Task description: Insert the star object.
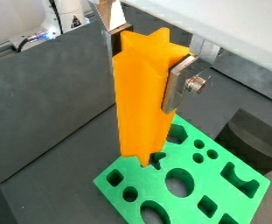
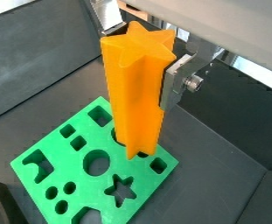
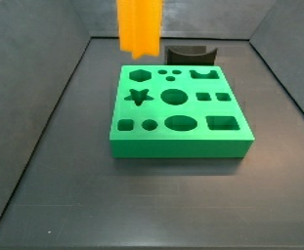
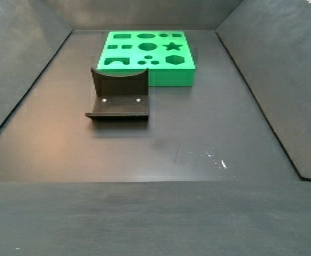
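The star object (image 1: 142, 96) is a long bright orange bar with ridged sides, and it hangs upright. My gripper (image 1: 145, 74) is shut on its upper part, with a silver finger (image 1: 177, 84) pressed on one flank. Both wrist views show this; the gripper (image 2: 138, 77) holds the bar (image 2: 132, 101) over the green block (image 2: 68, 162). The block's star hole (image 2: 122, 188) lies open beside the bar's lower end. In a side view the bar (image 3: 140, 24) hangs above the far edge of the block (image 3: 181, 132), behind the star hole (image 3: 139, 97); the gripper is out of frame there.
The dark fixture (image 3: 189, 52) stands just behind the block, and it also shows in a side view (image 4: 118, 95) in front of the block (image 4: 147, 55). Dark sloping walls (image 3: 57, 107) enclose the floor. The block has several other shaped holes.
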